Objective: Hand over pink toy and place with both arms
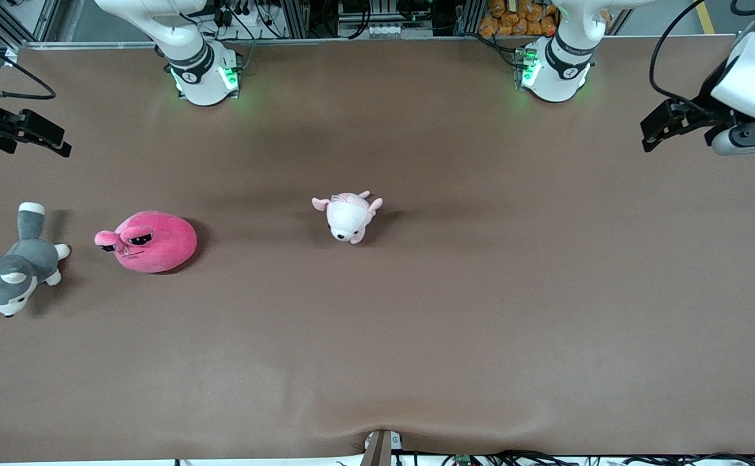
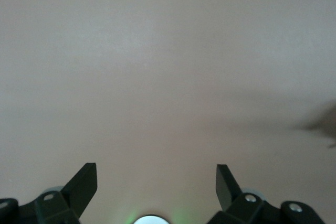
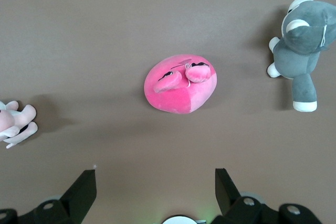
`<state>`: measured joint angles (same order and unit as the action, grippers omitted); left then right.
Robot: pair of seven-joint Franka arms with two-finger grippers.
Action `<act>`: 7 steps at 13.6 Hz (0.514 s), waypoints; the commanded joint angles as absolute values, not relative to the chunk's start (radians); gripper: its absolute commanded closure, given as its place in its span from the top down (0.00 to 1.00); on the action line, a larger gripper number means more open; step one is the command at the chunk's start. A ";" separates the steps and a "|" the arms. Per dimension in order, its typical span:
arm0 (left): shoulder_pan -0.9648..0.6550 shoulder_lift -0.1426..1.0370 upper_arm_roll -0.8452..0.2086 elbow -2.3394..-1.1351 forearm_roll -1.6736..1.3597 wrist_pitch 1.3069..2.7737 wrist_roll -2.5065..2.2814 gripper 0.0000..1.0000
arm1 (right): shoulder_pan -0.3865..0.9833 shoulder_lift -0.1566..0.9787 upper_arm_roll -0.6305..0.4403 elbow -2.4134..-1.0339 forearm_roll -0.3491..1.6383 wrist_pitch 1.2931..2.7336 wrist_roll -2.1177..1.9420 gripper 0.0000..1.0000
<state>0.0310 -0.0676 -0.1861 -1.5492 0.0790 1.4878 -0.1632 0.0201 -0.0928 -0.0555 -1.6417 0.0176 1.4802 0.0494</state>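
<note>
The hot-pink toy (image 1: 151,241) lies on the brown table toward the right arm's end, its stalk eyes pointing at the husky. It also shows in the right wrist view (image 3: 180,84), apart from the fingers. My right gripper (image 1: 59,144) hangs open and empty in the air over the table's edge at the right arm's end; its fingers (image 3: 84,187) stand wide apart. My left gripper (image 1: 650,137) hangs open and empty over the left arm's end of the table; in the left wrist view the gripper (image 2: 156,174) has only bare table beneath it.
A grey-and-white husky plush (image 1: 18,265) lies beside the pink toy at the right arm's end of the table, and it also shows in the right wrist view (image 3: 300,45). A small pale pink-and-white plush animal (image 1: 349,216) lies near the table's middle.
</note>
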 commanded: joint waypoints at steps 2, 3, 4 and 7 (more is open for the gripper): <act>0.090 -0.067 -0.175 -1.526 0.034 1.436 -0.074 1.00 | 0.006 -0.110 -0.048 -1.657 0.034 1.485 0.031 1.00; 0.132 -0.067 -0.176 -1.528 -0.015 1.415 -0.080 1.00 | 0.008 -0.110 -0.048 -1.657 0.034 1.483 0.031 1.00; 0.141 -0.063 -0.179 -1.522 -0.037 1.408 -0.092 1.00 | 0.008 -0.110 -0.048 -1.657 0.034 1.482 0.029 1.00; 0.132 -0.049 -0.184 -1.477 -0.020 1.410 -0.094 1.00 | 0.006 -0.109 -0.048 -1.657 0.034 1.485 0.031 1.00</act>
<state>0.1339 -0.0639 -0.1756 -1.5275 -0.0127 1.4346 -0.0969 0.0201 -0.0928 -0.0547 -1.6425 0.0176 1.4802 0.0446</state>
